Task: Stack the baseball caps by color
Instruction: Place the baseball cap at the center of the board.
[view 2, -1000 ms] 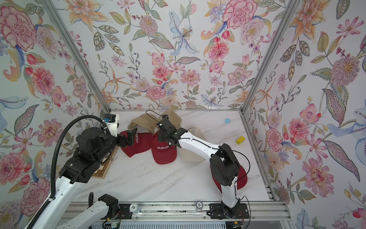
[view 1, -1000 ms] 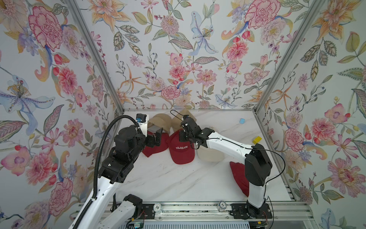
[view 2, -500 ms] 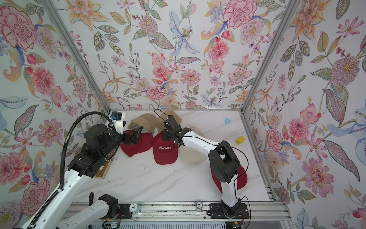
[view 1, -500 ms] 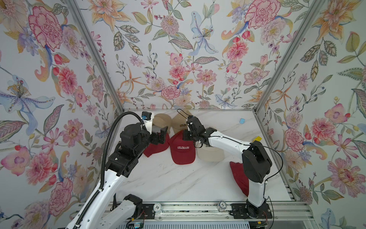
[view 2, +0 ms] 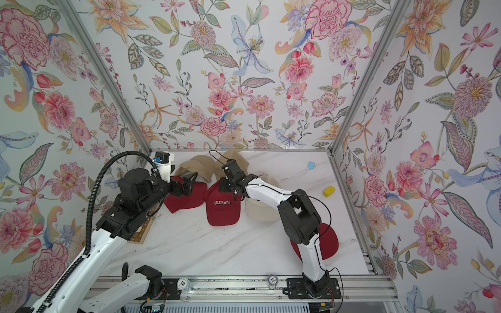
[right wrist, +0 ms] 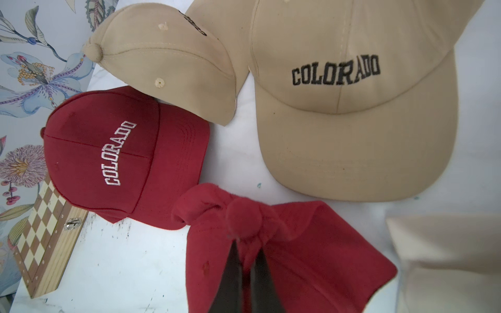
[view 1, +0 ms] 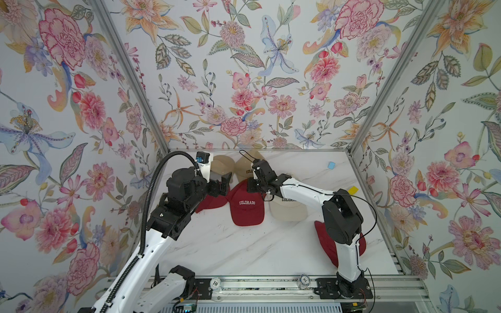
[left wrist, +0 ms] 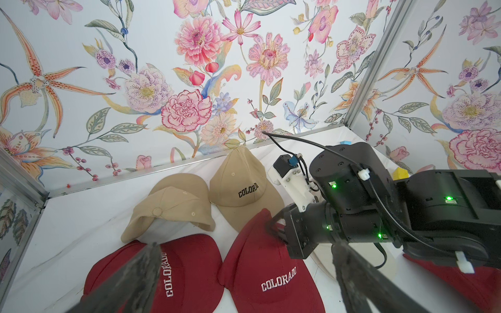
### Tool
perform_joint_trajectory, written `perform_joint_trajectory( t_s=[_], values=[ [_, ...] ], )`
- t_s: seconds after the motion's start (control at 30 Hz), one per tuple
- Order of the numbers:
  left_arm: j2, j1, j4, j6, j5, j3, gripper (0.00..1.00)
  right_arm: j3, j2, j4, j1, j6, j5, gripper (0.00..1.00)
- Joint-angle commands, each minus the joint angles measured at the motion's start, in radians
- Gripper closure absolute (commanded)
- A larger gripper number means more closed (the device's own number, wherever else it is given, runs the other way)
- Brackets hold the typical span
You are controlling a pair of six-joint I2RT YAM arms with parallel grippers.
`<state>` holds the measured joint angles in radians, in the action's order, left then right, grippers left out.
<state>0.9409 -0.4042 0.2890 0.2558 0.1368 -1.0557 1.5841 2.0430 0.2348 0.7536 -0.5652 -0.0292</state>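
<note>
Three dark red cloth baseball caps show in both top views: a middle dark red cap [view 1: 248,208] with white COLORADO lettering, its brim toward the front rail; a left dark red cap [view 1: 210,203] just beside it, partly under the left arm; a third dark red cap [view 1: 322,244] near the front, half hidden by the right arm's base and well apart from the other two. Two tan cloth caps lie by the back wall, touching each other: a lettered tan cap [view 1: 242,165] and a crumpled tan cap [view 1: 222,164]. One cream cloth cap [view 1: 288,212] lies just beside the middle red one, under the right forearm; whether a second lies beneath it I cannot tell.

The right gripper [right wrist: 247,245] is closed tight, pinching the bunched cloth at the crown button of the middle dark red cap; the left gripper [left wrist: 245,245] is spread fully wide and holds nothing, hanging above the far edge of the left dark red cap.

One checkered wooden board [right wrist: 46,230] lies by the left wall; one small blue block [view 1: 331,164] and one yellow block [view 1: 353,190] lie on the white marble table [view 1: 230,252], well apart from the caps.
</note>
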Motion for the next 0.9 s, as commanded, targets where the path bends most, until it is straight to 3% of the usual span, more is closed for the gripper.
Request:
perform_joint_trajectory(
  t_s=[0.0, 0.2, 0.27, 0.47, 0.67, 0.7, 0.87],
  values=[
    [0.003, -0.001, -0.027, 0.019, 0.027, 0.013, 0.00, 0.023, 0.026, 0.003, -0.015, 0.012, -0.012, 1.00],
    [0.004, -0.002, -0.033, 0.022, 0.030, 0.016, 0.00, 0.028, 0.030, 0.012, -0.025, 0.042, -0.020, 1.00],
    [0.003, 0.000, -0.033, 0.023, 0.029, 0.019, 0.00, 0.024, 0.026, 0.012, -0.023, 0.046, -0.022, 0.96],
    [-0.010, 0.000, -0.011, 0.016, 0.011, 0.012, 0.00, 0.029, -0.001, 0.027, -0.019, 0.068, -0.026, 0.59],
    [-0.033, 0.006, 0.038, -0.004, -0.027, -0.010, 0.00, 0.041, -0.084, 0.038, -0.005, 0.143, -0.094, 0.05],
    [-0.036, 0.009, 0.045, -0.004, -0.034, -0.012, 0.00, 0.040, -0.108, 0.039, 0.001, 0.159, -0.105, 0.01],
    [-0.053, 0.024, 0.067, 0.018, -0.046, -0.009, 0.00, 0.010, -0.240, 0.071, 0.026, 0.206, -0.097, 0.01]
  ],
)
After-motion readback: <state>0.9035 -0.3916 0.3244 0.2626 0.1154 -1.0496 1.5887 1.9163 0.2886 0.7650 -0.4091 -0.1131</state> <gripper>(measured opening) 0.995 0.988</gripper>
